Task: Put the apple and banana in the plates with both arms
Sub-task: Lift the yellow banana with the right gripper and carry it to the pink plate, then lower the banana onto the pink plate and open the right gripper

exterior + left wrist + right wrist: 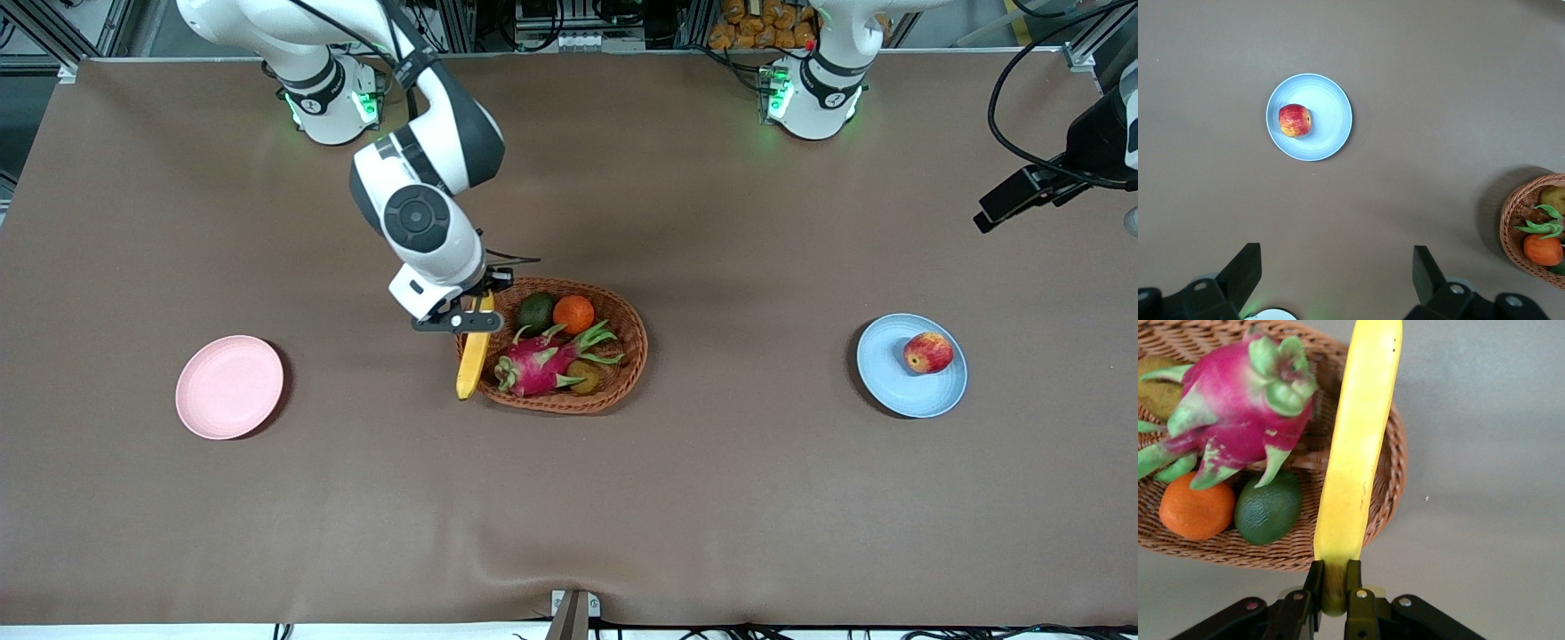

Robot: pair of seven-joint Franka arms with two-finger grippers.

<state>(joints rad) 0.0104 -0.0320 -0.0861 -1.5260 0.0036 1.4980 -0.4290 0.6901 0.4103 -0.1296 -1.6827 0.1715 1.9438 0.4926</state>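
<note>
A brown bench point(569, 498) is seen from above, with two white robot arms based along its upper edge. Starting at the right arm's end, a pale pink plate point(229, 387) is lying bare on the cloth. Toward the middle, the right gripper point(474, 313) is hanging over the rim of an oval woven basket point(622, 373), its jaws clenched on the stem end of the banana point(473, 360) – the yellow fruit is pointing down across the basket's edge toward the front camera. Inside the basket are sitting a green avocado point(536, 312), an orange point(573, 313), a pink dragon fruit point(538, 367) and a brownish kiwi point(584, 377). Toward the left arm's end, the light blue plate point(889, 373) is holding the apple point(928, 352), which is resting off-centre near the rim. The left gripper point(1338, 280) is waiting high over the bench, well apart from that plate, its jaws spread wide and holding nothing – the left wrist camera is looking down on plate and apple.
</note>
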